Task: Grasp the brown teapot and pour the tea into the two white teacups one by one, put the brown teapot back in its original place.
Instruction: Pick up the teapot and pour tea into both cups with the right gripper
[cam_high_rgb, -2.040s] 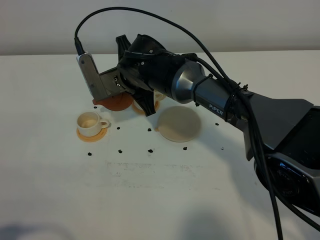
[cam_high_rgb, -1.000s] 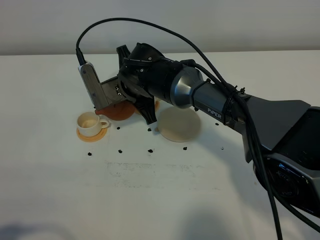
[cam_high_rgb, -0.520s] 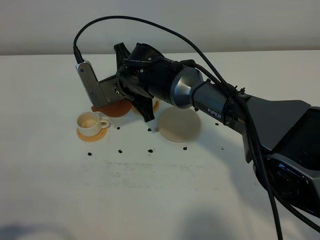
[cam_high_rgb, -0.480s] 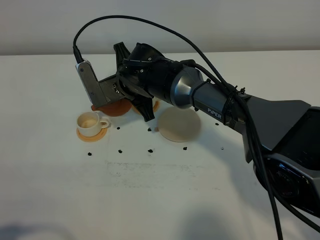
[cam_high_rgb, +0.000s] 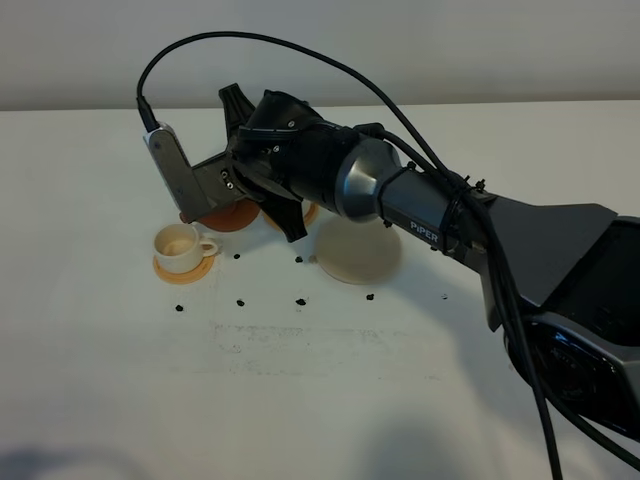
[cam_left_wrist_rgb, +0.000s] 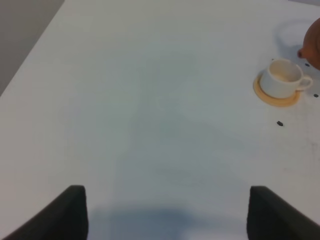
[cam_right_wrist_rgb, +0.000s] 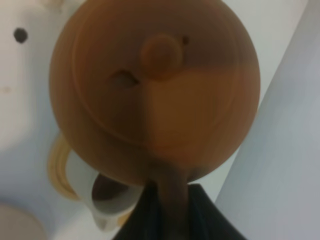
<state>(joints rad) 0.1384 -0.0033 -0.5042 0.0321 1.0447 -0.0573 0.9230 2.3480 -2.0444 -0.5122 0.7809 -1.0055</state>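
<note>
The brown teapot (cam_high_rgb: 225, 216) hangs tilted just above the table, its spout end close to the left white teacup (cam_high_rgb: 180, 243) on its orange coaster (cam_high_rgb: 184, 268). My right gripper (cam_high_rgb: 248, 198) reaches across from the right and is shut on the teapot's handle (cam_right_wrist_rgb: 167, 197). The teapot's lid and body (cam_right_wrist_rgb: 155, 90) fill the right wrist view. The second teacup (cam_right_wrist_rgb: 107, 200) shows below the pot there; in the high view the arm hides it. The pale trivet (cam_high_rgb: 357, 250) lies bare. My left gripper (cam_left_wrist_rgb: 167, 215) is open over bare table, with the left teacup (cam_left_wrist_rgb: 282, 80) far ahead.
Small dark specks (cam_high_rgb: 242, 299) are scattered on the white table (cam_high_rgb: 300, 400) around the cups and trivet. The second cup's coaster (cam_high_rgb: 309, 212) peeks out under the arm. The right arm and its black cable (cam_high_rgb: 420, 120) span the right half of the table.
The right wrist has rolled and drifted slightly left. The teapot dipped toward the left cup a second ago and now sits a little higher and farther left. The cups and trivet have not moved.
</note>
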